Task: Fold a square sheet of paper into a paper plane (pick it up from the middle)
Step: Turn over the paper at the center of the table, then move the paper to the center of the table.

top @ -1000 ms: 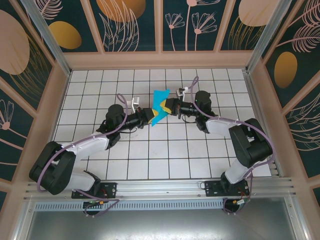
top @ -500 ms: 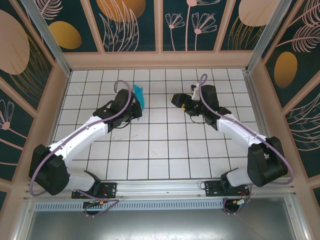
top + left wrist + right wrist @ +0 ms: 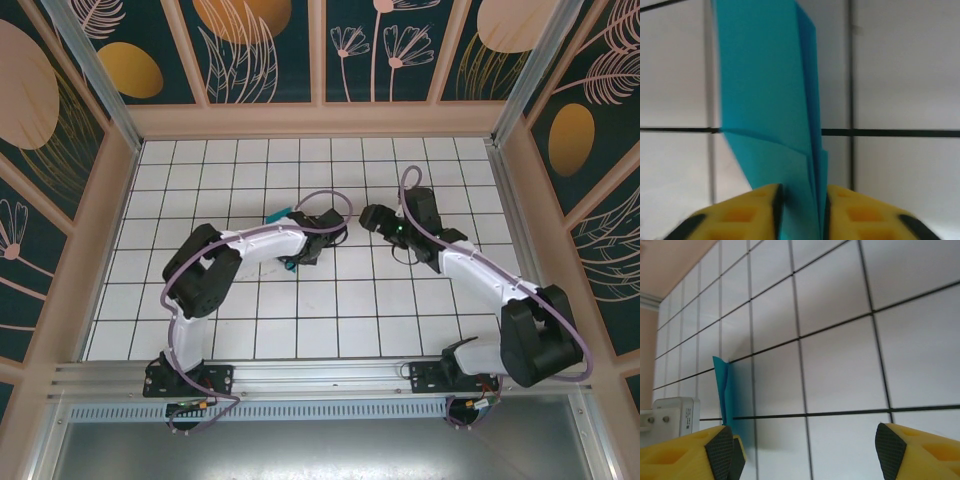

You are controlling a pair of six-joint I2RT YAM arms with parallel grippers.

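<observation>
The paper plane (image 3: 770,100) is a slim, layered fold of cyan-blue paper that stands on edge between the yellow fingers of my left gripper (image 3: 801,212). The jaws are slightly parted. The folded layers lie against the right pad, and a wing face slants toward the left pad. In the top view a thin cyan strip of the paper plane (image 3: 279,214) pokes out beside the left forearm at mid-table. My right gripper (image 3: 805,450) (image 3: 372,217) is wide open and holds nothing. It points at the paper plane (image 3: 721,387), which shows edge-on past its left finger.
The white grid-tiled table (image 3: 330,320) lies under both arms, with a bare stretch of about one tile between the two grippers. Peach walls (image 3: 320,120) ring the table. The white camera housing (image 3: 670,412) of the left wrist sits close to my right gripper's left finger.
A second ago both grippers were shut on the paper at mid-table. The right one let go and drew back open. The left carried the paper left, then back toward centre, and its jaws have parted.
</observation>
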